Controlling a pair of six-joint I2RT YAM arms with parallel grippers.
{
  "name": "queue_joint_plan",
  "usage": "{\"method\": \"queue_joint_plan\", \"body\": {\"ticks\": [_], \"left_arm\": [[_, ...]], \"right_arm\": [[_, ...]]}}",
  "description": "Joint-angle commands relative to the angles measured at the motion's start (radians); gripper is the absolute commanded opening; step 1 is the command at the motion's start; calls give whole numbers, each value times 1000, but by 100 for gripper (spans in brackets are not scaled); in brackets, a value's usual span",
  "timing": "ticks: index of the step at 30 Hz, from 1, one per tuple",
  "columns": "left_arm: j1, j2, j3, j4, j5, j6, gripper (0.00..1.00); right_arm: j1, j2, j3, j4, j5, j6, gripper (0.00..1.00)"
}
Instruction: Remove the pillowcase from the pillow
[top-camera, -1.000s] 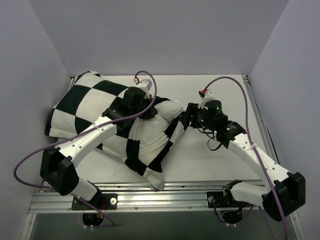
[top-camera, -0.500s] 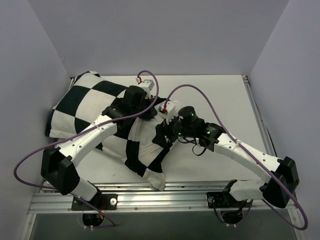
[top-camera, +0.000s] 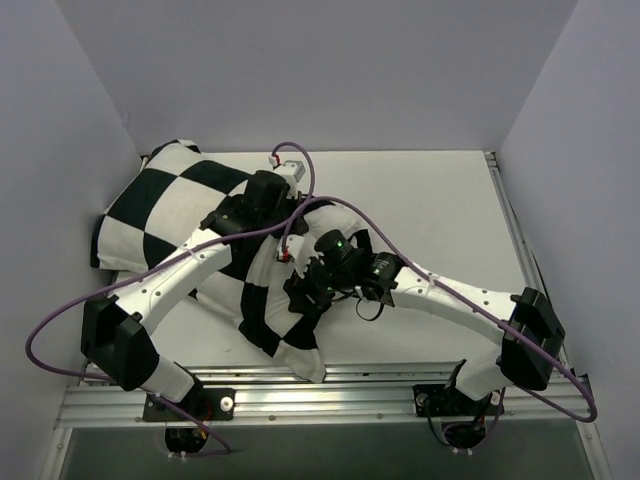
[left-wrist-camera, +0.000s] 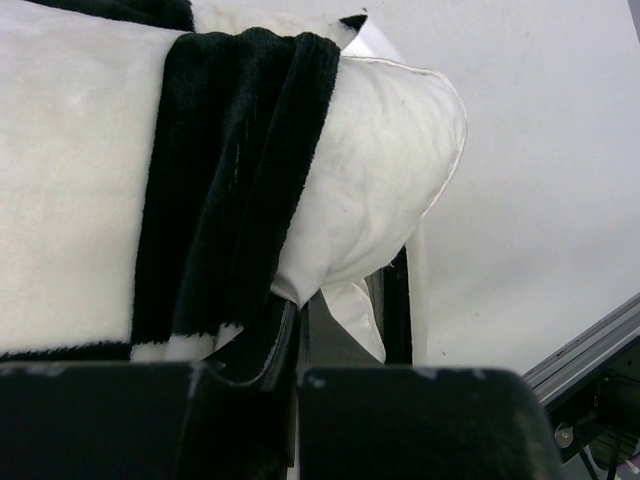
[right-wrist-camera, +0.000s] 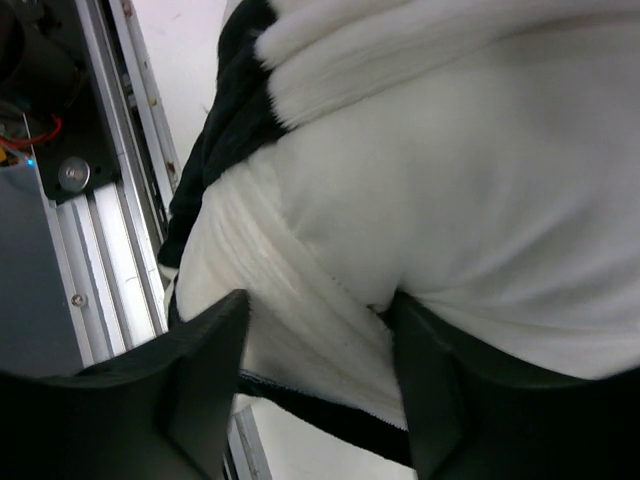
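**Entry: pillowcase removal, mid-strip.**

- Pillowcase (top-camera: 170, 215): checkered, lying at the table's (top-camera: 440, 200) left, bunched toward the middle.
- Pillow (top-camera: 335, 218): one plain white corner is bared at the open end. The rest is inside the cover.
- Left gripper (left-wrist-camera: 297, 330): jaws together, seemingly pinching the pillowcase's black hem just under the bared corner. The arm reaches diagonally over the cover.
- Right gripper (right-wrist-camera: 318, 310): jaws apart, straddling a fold of white plush on the near side (no squeeze evident). The arm stretches low across the table, wrist turned toward the bundle.
- Step judged: taking a second hold.
- Next move calls for: closing on cover fabric alone, not the stuffing, then drawing the cover away from the exposed corner.
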Motion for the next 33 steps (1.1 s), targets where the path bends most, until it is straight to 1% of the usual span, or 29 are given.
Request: {"method": "queue_joint_plan", "body": {"ticks": [1,3,5,6,7,10,15,17,23,25,29,31,33], "left_arm": [[37,-12,94,46,-77,25,2],[45,-3,118,46,-94,20,2],[54,8,132,44,-104,14,2],[56,11,143,47,-116,10,2],[59,15,148,49,-119,5,2],[80,31,172,60,-136,-18,2],[128,57,250,64,-166,-47,2],[160,72,304,63,-197,-56,2],[220,121,427,50,-254,-82,2],[244,135,438,49,-262,-108,2],[271,134,431,47,-283,-214,2],[283,134,427,49,-274,-253,2],[306,141,450,37,-263,-286,2]], "right_arm": [[80,56,12,-107,-55,-33,49],[114,74,-2,-115,-61,-33,43],[129,91,-13,-126,-68,-31,33],[144,108,-17,-124,-72,-31,27],[152,116,-21,-121,-78,-31,16],[186,128,-30,-123,-89,-30,0],[216,115,-44,-152,-111,-24,0],[232,95,-59,-164,-108,-13,0],[275,15,-136,-152,-83,82,0],[278,-11,-181,-135,-57,162,0],[278,-71,-234,-104,-13,255,0],[276,-77,-254,-97,17,289,0],[276,-86,-272,-88,14,321,0]]}}
